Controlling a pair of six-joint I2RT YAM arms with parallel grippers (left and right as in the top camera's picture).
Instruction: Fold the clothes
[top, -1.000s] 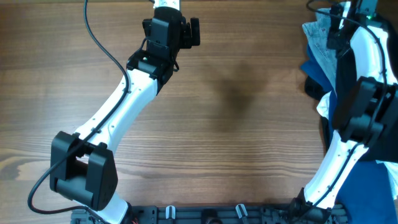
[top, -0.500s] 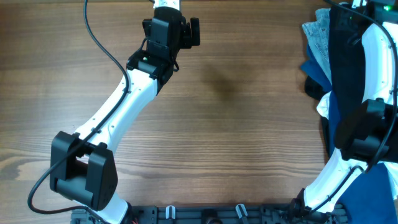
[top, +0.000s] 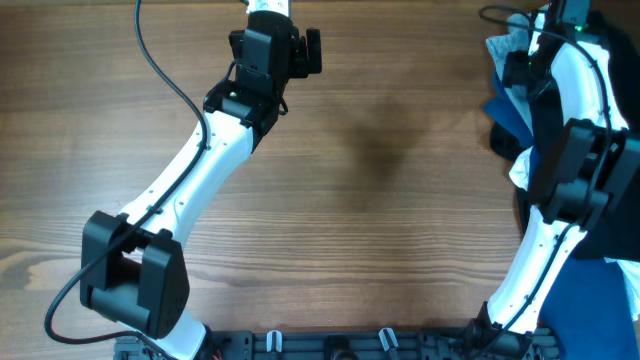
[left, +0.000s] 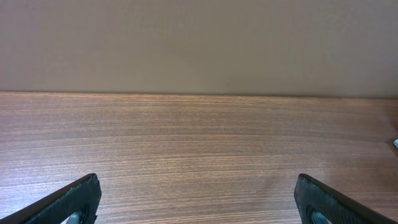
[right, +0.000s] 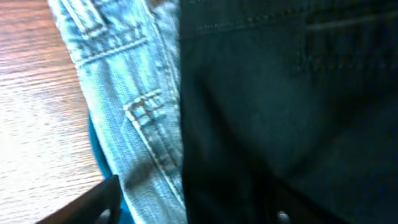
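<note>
Overhead view showed the clothes pile at the far right of the table (top: 400, 220), with the right arm reaching over it. Right wrist view gave the detail: the black garment (right: 286, 112) lay on top of the light blue jeans (right: 137, 106), overlapping their right side, a stitched hem line running across its top. No white label was visible from either view. A bit of dark blue fabric (top: 505, 115) stuck out at the left of the pile.

Right gripper (right: 186, 211) hung just above the black garment with its jaws apart. One finger showed at lower left; the other was barely readable against the black. Nothing was pinched between them.

Left gripper (left: 199, 196) was near the top centre of the overhead view, jaws spread fully wide, over bare wood, holding nothing and well apart from the pile.

Handling, as a judgement: the fabric looked soft, limp and light, so it would drape and sag from any single pinch and likely drag the jeans if caught together. It looked matte, not slippery, with no breakage risk. The best hold was probably at the hemmed edge or a corner, top layer only, one corner per gripper to spread it flat on open table. Folding had not started.
</note>
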